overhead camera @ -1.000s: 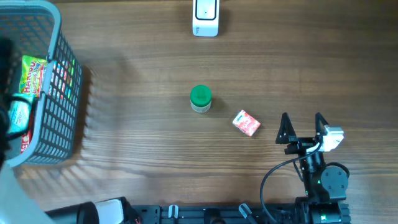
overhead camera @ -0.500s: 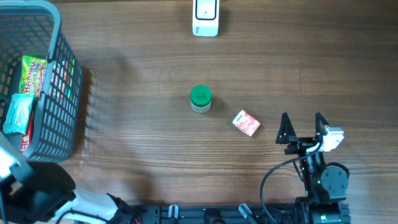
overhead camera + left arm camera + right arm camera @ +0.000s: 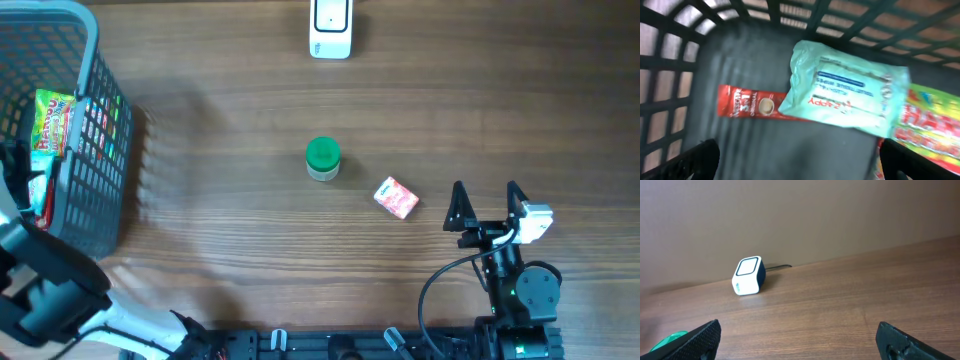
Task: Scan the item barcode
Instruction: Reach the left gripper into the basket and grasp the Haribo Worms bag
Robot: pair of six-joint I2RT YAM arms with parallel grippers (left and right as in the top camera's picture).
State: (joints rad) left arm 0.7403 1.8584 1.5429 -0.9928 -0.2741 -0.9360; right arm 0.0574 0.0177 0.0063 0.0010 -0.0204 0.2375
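Note:
My left gripper (image 3: 802, 167) hangs open inside the grey basket (image 3: 95, 60), its fingers wide apart and empty above the basket floor. Just ahead of it lie a pale teal pack (image 3: 845, 92), a red sachet (image 3: 752, 106) partly under that pack, and a colourful candy bag (image 3: 930, 125). The white barcode scanner (image 3: 331, 28) stands at the table's far edge, also in the right wrist view (image 3: 748, 275). My right gripper (image 3: 487, 205) rests open and empty at the near right, pointing toward the scanner.
A green-lidded jar (image 3: 322, 158) stands mid-table, with a small pink box (image 3: 396, 197) to its lower right, close to my right gripper. The left arm (image 3: 45, 290) reaches up from the near left corner over the basket's side.
The left arm has shifted at the basket's left side and now reaches in over the packs. The right arm, jar and box have not moved.

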